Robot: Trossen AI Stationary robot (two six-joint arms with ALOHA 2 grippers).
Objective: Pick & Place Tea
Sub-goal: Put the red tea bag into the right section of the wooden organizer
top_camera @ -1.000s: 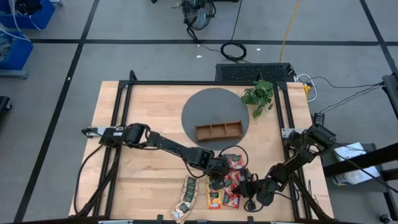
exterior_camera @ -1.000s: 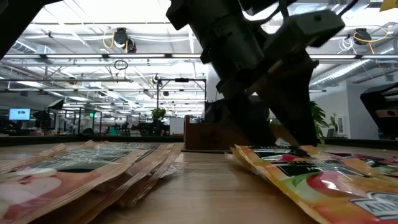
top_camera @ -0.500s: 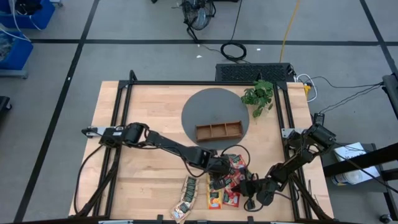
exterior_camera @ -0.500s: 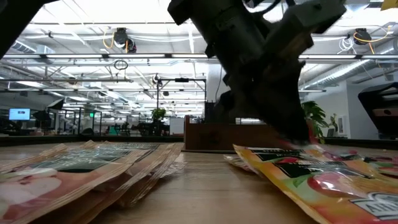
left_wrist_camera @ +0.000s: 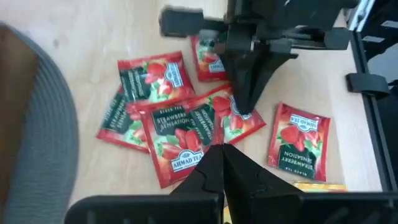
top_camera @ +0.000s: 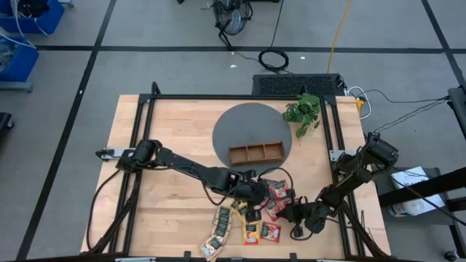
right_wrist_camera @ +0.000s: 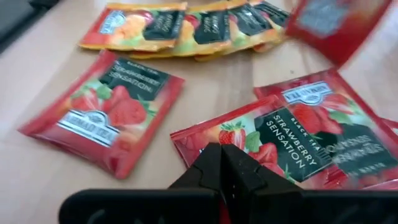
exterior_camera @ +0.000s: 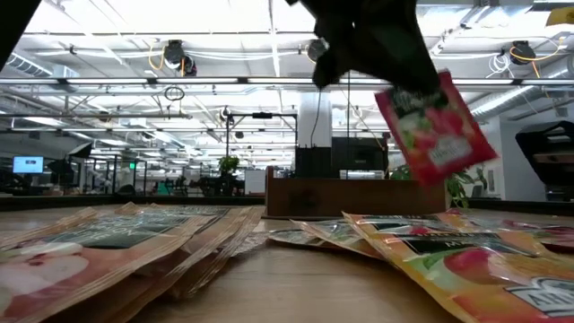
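Observation:
Red tea packets (left_wrist_camera: 152, 78) lie loose and overlapping on the wooden table, near its front edge, right of centre. My left gripper (top_camera: 253, 204) hangs above them, shut on one red packet (exterior_camera: 435, 130), which also shows raised in the right wrist view (right_wrist_camera: 336, 25). My right gripper (left_wrist_camera: 244, 109) is shut, with its tips down on another red packet (right_wrist_camera: 261, 140) lying flat in the pile. Orange-yellow packets (top_camera: 250, 231) and beige-green packets (top_camera: 218, 229) lie farther left. My left gripper pinches the red packet by its upper corner (exterior_camera: 395, 90) between its two fingers, coming from above. The packet hangs tilted below the fingers, clear of the table and of the other packets. My right gripper presses its shut fingertips (left_wrist_camera: 242, 102) down on a red packet's edge (left_wrist_camera: 239, 118). The fingers come at a slant from above. That packet stays flat on the table, partly over its neighbours.
A brown wooden three-compartment tray (top_camera: 256, 153) sits on a round grey mat (top_camera: 244, 124) at the table's far middle. A green plant (top_camera: 303, 113) stands at the far right. Both arms meet over the packet pile; the table's left half is bare wood.
My left gripper has shut on a red packet in the pile and gone up with it. The packet is now lifted clear and hangs tilted. My right gripper has stayed low at the pile.

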